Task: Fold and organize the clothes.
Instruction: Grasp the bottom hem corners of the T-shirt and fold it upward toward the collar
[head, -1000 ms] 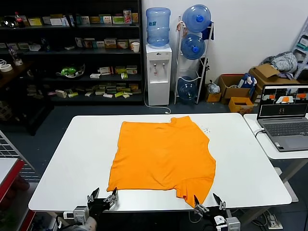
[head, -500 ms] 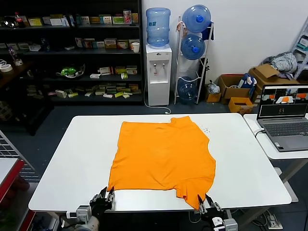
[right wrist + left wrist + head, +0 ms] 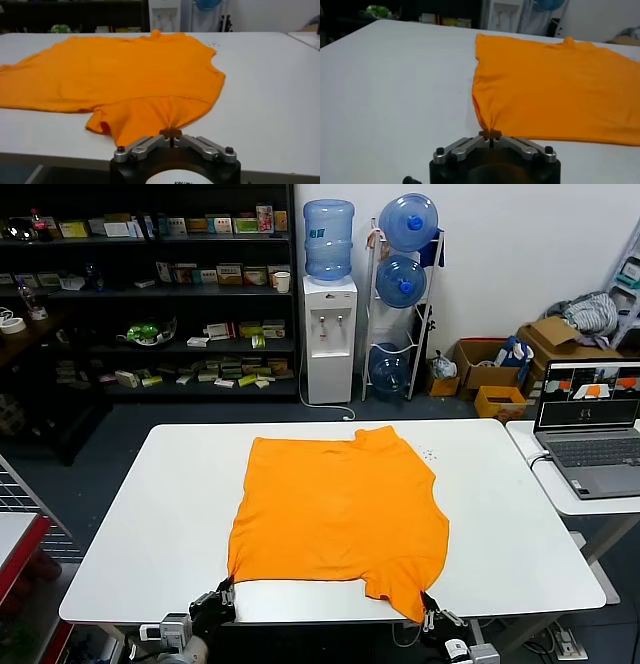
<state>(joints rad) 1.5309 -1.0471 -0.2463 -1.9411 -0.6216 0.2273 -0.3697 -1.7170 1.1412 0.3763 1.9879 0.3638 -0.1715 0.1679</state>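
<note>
T-shirt (image 3: 340, 514): orange, spread flat at centre frame on the white bench (image 3: 140, 514).
Left end effector (image 3: 226, 590): lower left of frame, pinched tight on the T-shirt's near-left corner.
Right end effector (image 3: 427, 604): lower right of frame, clamped on the near-right sleeve tip.

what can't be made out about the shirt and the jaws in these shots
- T-shirt: any print; only plain orange faces up in all views.
- Wrist views: pinched cloth hides the jaw tips.
</note>
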